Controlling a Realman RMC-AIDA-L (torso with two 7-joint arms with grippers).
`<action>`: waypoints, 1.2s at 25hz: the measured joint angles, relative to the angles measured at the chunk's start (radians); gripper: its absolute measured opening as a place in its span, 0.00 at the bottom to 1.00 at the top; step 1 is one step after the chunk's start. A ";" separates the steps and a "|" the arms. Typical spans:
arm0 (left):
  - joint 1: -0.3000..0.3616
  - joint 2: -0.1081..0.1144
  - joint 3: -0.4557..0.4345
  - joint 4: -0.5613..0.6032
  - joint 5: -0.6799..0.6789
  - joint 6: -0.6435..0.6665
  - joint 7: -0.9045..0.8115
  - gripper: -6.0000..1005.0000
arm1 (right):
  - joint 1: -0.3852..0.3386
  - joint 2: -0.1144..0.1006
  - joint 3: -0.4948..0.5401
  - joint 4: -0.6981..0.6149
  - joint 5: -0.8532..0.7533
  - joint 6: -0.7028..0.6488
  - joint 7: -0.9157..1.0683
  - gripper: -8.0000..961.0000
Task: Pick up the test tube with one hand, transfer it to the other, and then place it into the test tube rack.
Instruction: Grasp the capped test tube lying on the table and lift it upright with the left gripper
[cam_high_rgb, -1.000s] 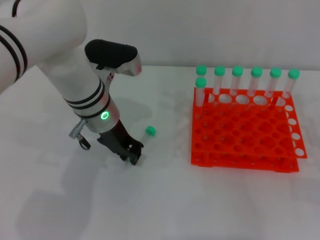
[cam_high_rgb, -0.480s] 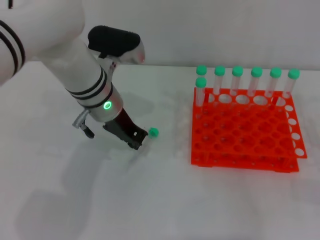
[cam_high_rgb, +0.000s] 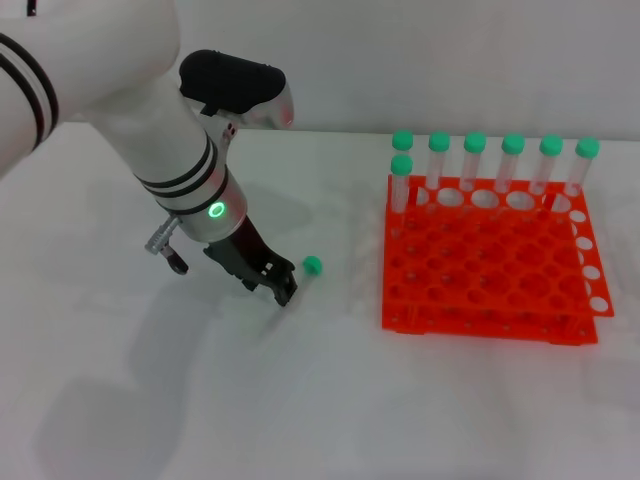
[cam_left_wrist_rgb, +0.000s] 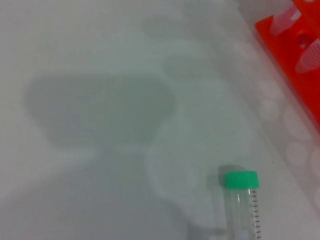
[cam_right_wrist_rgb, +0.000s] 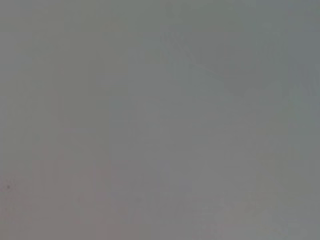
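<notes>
The test tube, clear with a green cap, lies on the white table beside my left gripper, left of the rack. In the left wrist view the tube points cap-first away from the hand, its lower end cut off at the picture's edge. The left gripper is partly open at the tube's clear body. The orange test tube rack stands to the right, and its corner shows in the left wrist view. My right gripper is out of view; its wrist view shows only a plain grey surface.
Several green-capped tubes stand upright along the rack's back row, one more just in front at the back left corner. The white table stretches in front of the rack and the left arm.
My left gripper has moved right and back toward the tube and opened slightly. The green cap has shifted slightly to the right with it.
</notes>
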 joint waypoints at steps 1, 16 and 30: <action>-0.002 -0.001 0.000 0.000 0.000 0.000 0.001 0.39 | 0.000 0.000 0.000 0.000 0.000 0.000 0.000 0.90; -0.009 -0.007 0.064 -0.009 -0.005 -0.013 -0.004 0.75 | 0.008 0.000 0.000 -0.001 0.000 -0.005 0.001 0.90; -0.037 -0.008 0.064 -0.068 -0.006 -0.003 -0.007 0.43 | 0.009 -0.001 0.000 -0.004 0.002 -0.005 0.001 0.90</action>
